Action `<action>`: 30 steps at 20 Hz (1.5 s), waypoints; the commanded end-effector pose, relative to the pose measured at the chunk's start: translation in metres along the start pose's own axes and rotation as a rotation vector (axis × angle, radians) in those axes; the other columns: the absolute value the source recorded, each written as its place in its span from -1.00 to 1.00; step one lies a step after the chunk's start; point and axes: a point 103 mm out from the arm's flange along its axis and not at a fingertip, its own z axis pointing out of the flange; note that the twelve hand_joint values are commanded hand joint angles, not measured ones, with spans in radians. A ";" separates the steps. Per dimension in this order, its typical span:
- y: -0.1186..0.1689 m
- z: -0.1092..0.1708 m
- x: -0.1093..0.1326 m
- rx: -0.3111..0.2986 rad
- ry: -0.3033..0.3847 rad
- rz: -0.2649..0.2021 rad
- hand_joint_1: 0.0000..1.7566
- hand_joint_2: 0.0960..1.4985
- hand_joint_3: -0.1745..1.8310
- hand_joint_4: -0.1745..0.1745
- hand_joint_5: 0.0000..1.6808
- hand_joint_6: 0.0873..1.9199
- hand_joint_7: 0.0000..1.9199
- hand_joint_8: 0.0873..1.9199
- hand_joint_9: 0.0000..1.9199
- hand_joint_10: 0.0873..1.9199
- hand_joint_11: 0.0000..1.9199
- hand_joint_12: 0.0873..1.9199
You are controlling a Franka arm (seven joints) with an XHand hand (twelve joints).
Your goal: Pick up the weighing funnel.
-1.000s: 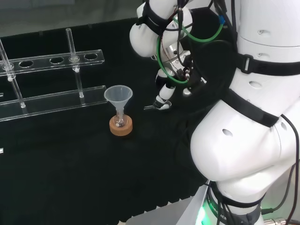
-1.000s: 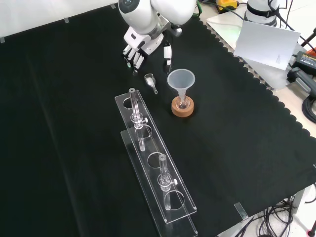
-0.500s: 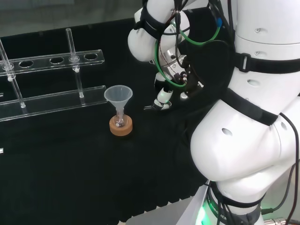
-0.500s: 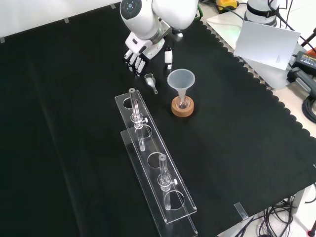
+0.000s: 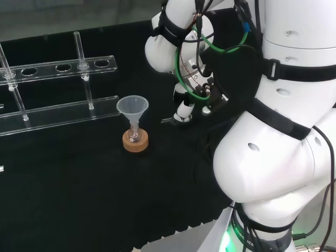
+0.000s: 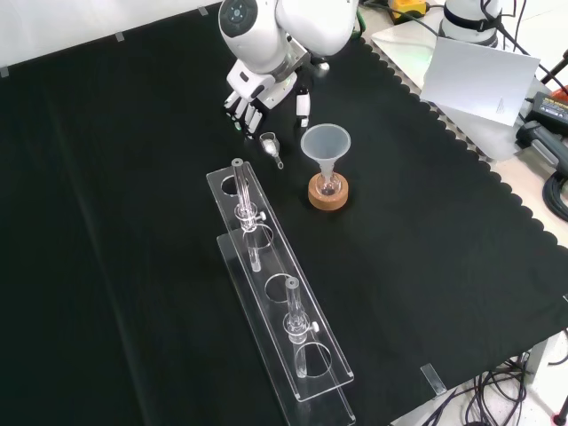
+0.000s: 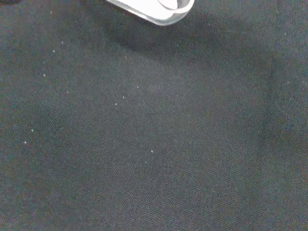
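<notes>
Now, the wide table under its black cloth point(image 6: 106, 222) carries everything, with the big white robot arm point(image 5: 283, 157) reaching over it. Front view: the long clear plastic test-tube rack point(image 6: 271, 264) runs down the middle with glass tubes standing upright in it. Above it hangs the black and white hand point(image 6: 259, 86), spread open, its dark fingers point(image 6: 240, 111) pointing down at the cloth and the thumb point(image 6: 303, 106) held well apart. Right of the rack's top end, the clear cone-shaped funnel point(image 6: 325, 142) stands mouth up, stem in a small glass flask point(image 6: 327, 185) on a round cork ring point(image 6: 327, 197). And the small clear scoop-like weighing funnel point(image 6: 270, 142) lies on the cloth, just below the gap between fingers and thumb, not gripped.
</notes>
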 end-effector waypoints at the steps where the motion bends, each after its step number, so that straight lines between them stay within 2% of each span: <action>1: 0.003 0.006 -0.002 0.010 -0.003 -0.006 -0.34 -0.02 -0.81 0.22 -0.24 -1.00 -0.16 -0.69 -0.49 -0.43 -1.00 0.43; 8: 0.007 0.014 -0.004 0.023 0.003 -0.019 -0.33 -0.02 -0.81 0.22 -0.23 -1.00 -0.15 -0.69 -0.49 -0.43 -1.00 0.43; 18: 0.019 0.023 -0.009 0.031 -0.011 -0.009 -0.33 -0.01 -0.81 0.23 -0.22 -1.00 -0.15 -0.69 -0.48 -0.44 -1.00 0.43; 25: 0.020 0.019 -0.007 0.031 -0.006 0.007 -0.33 -0.01 -0.81 0.24 -0.21 -1.00 -0.14 -0.69 -0.47 -0.44 -1.00 0.44; 30: 0.028 0.020 -0.017 0.028 0.000 0.003 -0.32 0.00 -0.80 0.25 -0.21 -1.00 -0.13 -0.69 -0.47 -0.44 -1.00 0.44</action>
